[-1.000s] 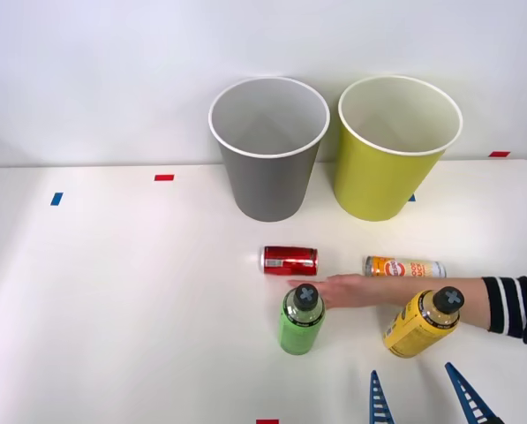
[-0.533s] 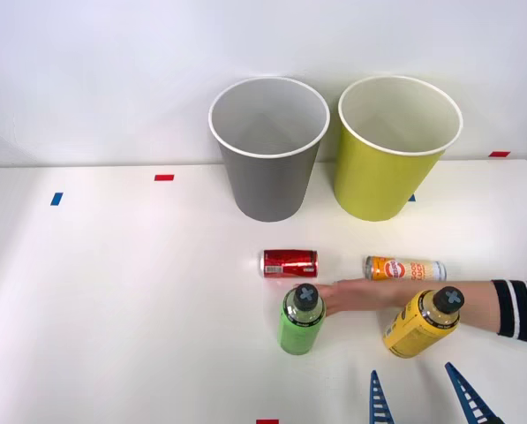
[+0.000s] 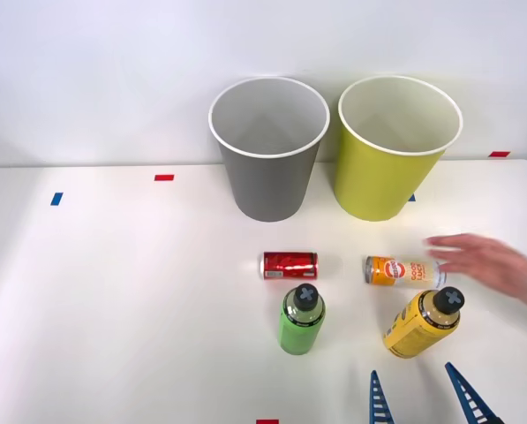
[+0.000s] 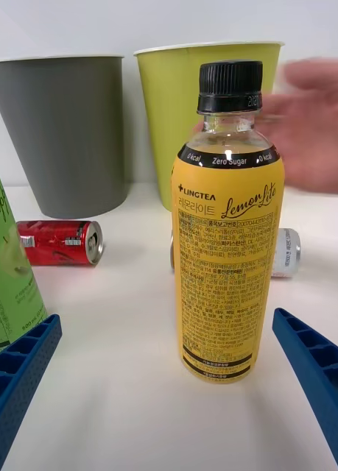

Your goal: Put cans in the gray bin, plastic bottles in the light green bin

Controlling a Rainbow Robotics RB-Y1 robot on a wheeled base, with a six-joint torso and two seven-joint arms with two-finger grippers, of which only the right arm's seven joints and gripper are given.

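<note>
person's hand [image 3: 488, 262] pulled back, bottles [image 3: 302, 319] upright

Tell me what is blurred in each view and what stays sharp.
Front view: the person's hand near the table's right edge is smeared by motion, while the red can, the green bottle and both bins are crisp. Right wrist view: the same hand is a soft blur behind the yellow bottle, whose label print reads sharply.

front cam: high, looks down/fwd over whole table [image 3: 113, 291] | wrist cam: low, close behind yellow bottle [image 4: 226, 243], faces far bins | shared: bottle [image 3: 422, 322], bins
</note>
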